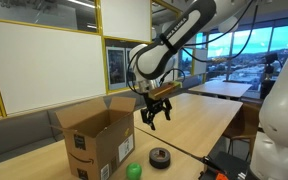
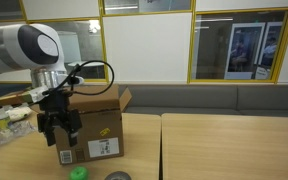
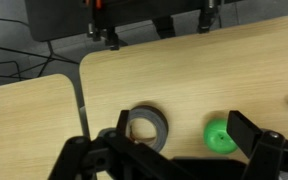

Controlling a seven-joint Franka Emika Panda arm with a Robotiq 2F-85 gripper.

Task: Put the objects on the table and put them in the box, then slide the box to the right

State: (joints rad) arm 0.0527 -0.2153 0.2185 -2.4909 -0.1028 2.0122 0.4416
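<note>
The brown cardboard box [image 1: 92, 140] [image 2: 90, 126] stands on the light wood table [image 1: 199, 120] [image 2: 224, 145] with its top flaps up. In front of it lie a small green apple [image 1: 133, 171] [image 2: 78, 174] [image 3: 220, 136] and a flat black tape roll [image 1: 160, 156] [image 2: 117, 177] [image 3: 144, 125]. My gripper [image 1: 154, 112] [image 2: 60, 130] [image 3: 180, 135] hangs open in the air beside the box and above these two objects. In the wrist view the roll lies by one finger [image 3: 115, 128], the apple by the other. Nothing is held.
A seam [image 3: 81, 105] splits the table into two tops. Dark chair bases [image 3: 104, 30] stand past its near edge. More tables [image 1: 224, 88] and a window lie behind. Clutter [image 2: 9, 118] sits beside the box. A white machine body [image 1: 282, 130] stands at the near side.
</note>
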